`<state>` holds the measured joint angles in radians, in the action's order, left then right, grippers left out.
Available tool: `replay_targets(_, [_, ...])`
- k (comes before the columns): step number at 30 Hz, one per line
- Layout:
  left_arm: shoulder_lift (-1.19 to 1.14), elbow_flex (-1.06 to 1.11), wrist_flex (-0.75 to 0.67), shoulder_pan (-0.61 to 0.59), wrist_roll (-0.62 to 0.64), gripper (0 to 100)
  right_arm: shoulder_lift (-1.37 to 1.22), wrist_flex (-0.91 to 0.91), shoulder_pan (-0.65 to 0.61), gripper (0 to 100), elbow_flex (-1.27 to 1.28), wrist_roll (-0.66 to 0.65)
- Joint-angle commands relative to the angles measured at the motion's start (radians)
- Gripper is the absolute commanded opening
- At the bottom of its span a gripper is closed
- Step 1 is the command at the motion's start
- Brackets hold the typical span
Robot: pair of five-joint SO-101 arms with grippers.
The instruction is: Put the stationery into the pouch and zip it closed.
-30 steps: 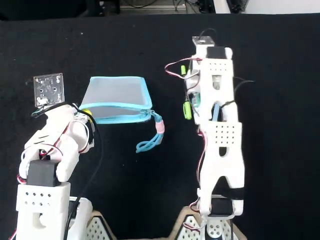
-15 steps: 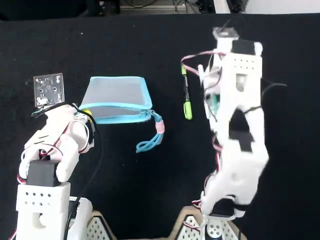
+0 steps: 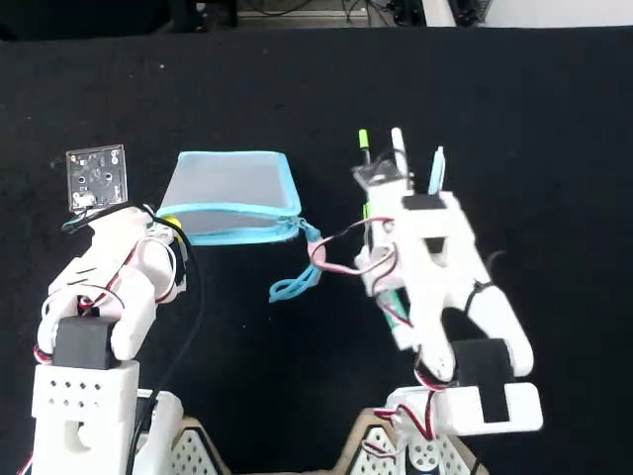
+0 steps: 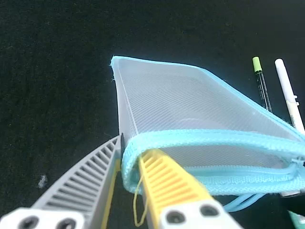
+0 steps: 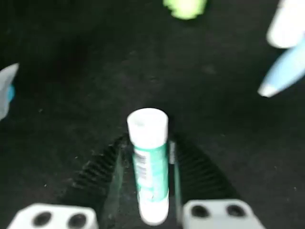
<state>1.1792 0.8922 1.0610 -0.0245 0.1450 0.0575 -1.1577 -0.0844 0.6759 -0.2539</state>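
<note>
High view: 2 arms at a black table, described from their bases outward.

(a) Nearest, in the right wrist view, the right gripper is pinched on a glue stick. 1 ribbed finger lies along each side of the tube and the capped end pokes out past the tips. Holding it lengthwise this way looks suited to feeding it end-first into a narrow opening.

(b) Next, the left gripper is clamped on the corner of the pouch. The grey finger sits outside the teal zip edge and the yellow finger inside it. This grip probably anchors the pouch and props its mouth apart for loading. The mouth appears open, with mesh showing between the 2 teal bands. The blue wrist strap trails from the zip end toward the right arm.

(c) Farthest, 3 items wait on the cloth, well apart from the pouch: a green pen, a white pen and a blue pen, lying roughly parallel.

Lettering: the glue stick carries a green-and-white label, but its print is too blurred to read. No writing can be made out on the pouch or pens.
</note>
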Motion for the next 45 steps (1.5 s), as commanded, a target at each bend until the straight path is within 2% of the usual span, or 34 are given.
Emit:
replay_targets(1, [0.012, -0.012, 0.003, -0.007, 0.011, 3, 0.056, 0.009, -0.04, 14.7, -0.004, -0.009])
replay_targets(10, [0.012, -0.016, 0.017, -0.01, 0.011, 3, 0.042, 0.017, -0.051, 13.7, -0.036, -0.023])
replay_targets(14, [0.012, -0.021, 0.025, -0.01, 0.011, 3, -0.047, 0.068, -0.04, 13.6, -0.036, -0.094])
replay_targets(17, [0.012, -0.019, 0.025, -0.01, 0.011, 3, -0.125, 0.109, -0.014, 13.4, -0.059, -0.097])
replay_targets(19, [0.012, -0.019, 0.025, -0.01, 0.011, 3, -0.143, 0.077, 0.003, 10.7, -0.094, -0.095])
replay_targets(21, [0.012, -0.019, 0.025, -0.005, 0.012, 3, -0.127, 0.031, 0.009, 1.4, -0.127, -0.095])
replay_targets(28, [0.012, -0.019, 0.025, -0.002, 0.012, 3, 0.111, -0.222, -0.017, 1.1, -0.222, -0.095])
replay_targets(31, [0.012, -0.019, 0.025, -0.002, 0.012, 3, 0.277, -0.31, -0.061, 1.1, -0.24, -0.086])
replay_targets(34, [0.012, -0.018, 0.025, -0.002, 0.012, 3, 0.472, -0.313, -0.124, 1.1, -0.239, -0.008])
replay_targets(41, [0.012, -0.015, 0.023, -0.002, 0.012, 3, 0.878, -0.11, -0.345, 1.1, -0.236, 0.161])
replay_targets(45, [0.012, -0.015, 0.023, -0.002, 0.012, 3, 0.992, 0.006, -0.531, 1.1, -0.236, 0.166])
